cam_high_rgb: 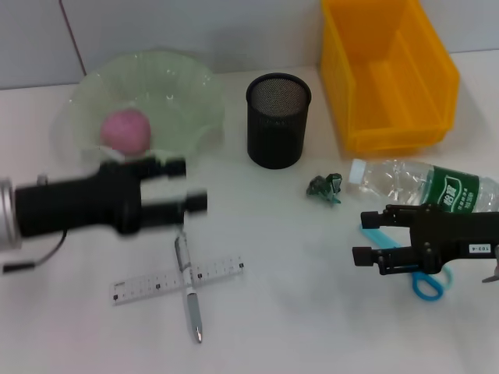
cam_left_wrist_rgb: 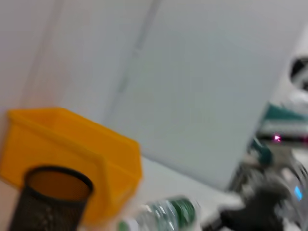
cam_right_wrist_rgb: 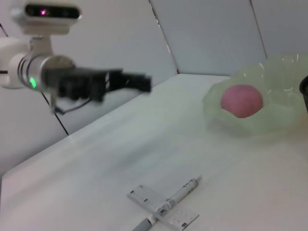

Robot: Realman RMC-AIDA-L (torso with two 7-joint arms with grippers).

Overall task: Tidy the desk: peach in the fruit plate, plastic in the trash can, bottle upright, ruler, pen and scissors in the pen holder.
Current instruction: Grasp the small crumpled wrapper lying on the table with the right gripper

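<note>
Left tool (cam_high_rgb: 183, 185) hanging near the left edge of the surface (cam_high_rgb: 296, 327), fingers apart, holding nothing. Right tool (cam_high_rgb: 366, 236) near the right edge, fingers apart too, hovering by the scissors (cam_high_rgb: 425, 282).

Done: peach (cam_high_rgb: 125, 130) sitting in the fruit plate (cam_high_rgb: 187, 93) at the far left corner.

Left to do: bottle (cam_high_rgb: 421, 185) lying on its side by the right edge; green plastic (cam_high_rgb: 326, 187) near the middle, not in the yellow trash can (cam_high_rgb: 386, 70); pen (cam_high_rgb: 189, 288) lying across the ruler (cam_high_rgb: 148, 284) near the front edge; pen holder (cam_high_rgb: 277, 121) looking empty.

Nothing blocking the pen holder.
</note>
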